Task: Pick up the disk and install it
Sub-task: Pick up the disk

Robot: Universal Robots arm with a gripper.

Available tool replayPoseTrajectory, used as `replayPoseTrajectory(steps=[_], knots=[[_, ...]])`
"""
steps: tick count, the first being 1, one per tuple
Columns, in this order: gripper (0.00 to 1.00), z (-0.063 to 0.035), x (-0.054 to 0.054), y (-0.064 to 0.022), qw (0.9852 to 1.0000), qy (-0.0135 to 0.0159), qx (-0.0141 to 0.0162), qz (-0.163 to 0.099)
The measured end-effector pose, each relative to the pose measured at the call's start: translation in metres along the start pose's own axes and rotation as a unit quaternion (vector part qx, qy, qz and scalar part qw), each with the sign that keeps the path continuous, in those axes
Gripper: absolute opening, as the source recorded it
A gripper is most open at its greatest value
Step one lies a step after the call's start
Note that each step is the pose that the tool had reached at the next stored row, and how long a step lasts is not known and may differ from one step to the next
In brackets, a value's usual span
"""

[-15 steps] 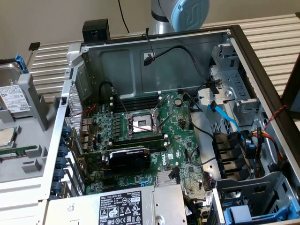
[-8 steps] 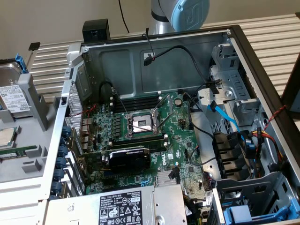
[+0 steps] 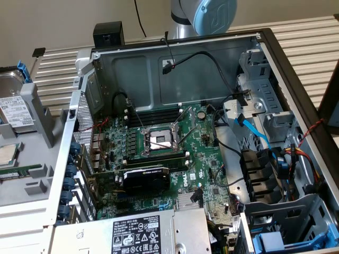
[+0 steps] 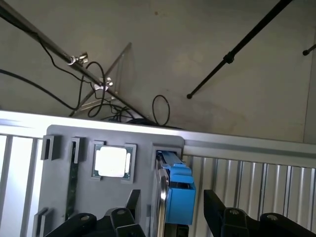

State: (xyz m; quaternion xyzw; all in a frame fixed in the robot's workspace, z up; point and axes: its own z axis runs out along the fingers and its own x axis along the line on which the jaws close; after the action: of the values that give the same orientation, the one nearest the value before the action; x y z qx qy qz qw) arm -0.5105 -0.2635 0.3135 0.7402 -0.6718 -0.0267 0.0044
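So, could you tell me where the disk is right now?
The disk stands on edge in a slot of the grey tray at the exterior view's left, outside the computer case, with the CPU chip beside it.

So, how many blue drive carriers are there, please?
2: one frames the disk on the grey tray; another carrier in the case, exterior view's lower right. Others possibly hidden.

open grey metal computer case: 1 | silver-grey hard drive in blue plastic carrier: 1, outside the case on the exterior view's left | square silver CPU chip: 1, outside the case | black graphics card: 1, inside the case | green motherboard: 1, inside the case
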Motion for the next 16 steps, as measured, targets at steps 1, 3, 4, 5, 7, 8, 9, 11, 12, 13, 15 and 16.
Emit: replayPoseTrajectory(steps=[1,3,4,5,7,8,9,11,12,13,15,16], knots=[[0.62,0.0018,0.0,-0.0001,1.0,-0.0005,-0.0001,0.0],[0.62,0.0055,0.0,-0.0003,1.0,-0.0013,-0.0004,0.0],[0.62,0.0072,0.001,-0.0003,1.0,-0.0016,-0.0006,0.0],[0.62,0.009,0.001,-0.0004,1.0,-0.0021,-0.0008,0.0],[0.62,0.0123,0.001,-0.0005,1.0,-0.0031,-0.0016,0.0],[0.62,0.0135,0.001,-0.0006,1.0,-0.0041,-0.0025,0.0],[0.62,0.0142,0.001,-0.0006,1.0,-0.0053,-0.0037,-0.001],[0.62,0.0157,0.001,-0.0006,1.0,-0.0069,-0.0063,-0.001],[0.62,0.0168,0.001,-0.0007,1.0,-0.0073,-0.0066,-0.001],[0.62,0.0181,0.001,-0.0008,0.9999,-0.0077,-0.0068,-0.001],[0.62,0.0211,0.001,-0.0009,0.9999,-0.0085,-0.0071,-0.001],[0.62,0.0225,0.001,-0.001,0.9999,-0.0089,-0.007,-0.002]])
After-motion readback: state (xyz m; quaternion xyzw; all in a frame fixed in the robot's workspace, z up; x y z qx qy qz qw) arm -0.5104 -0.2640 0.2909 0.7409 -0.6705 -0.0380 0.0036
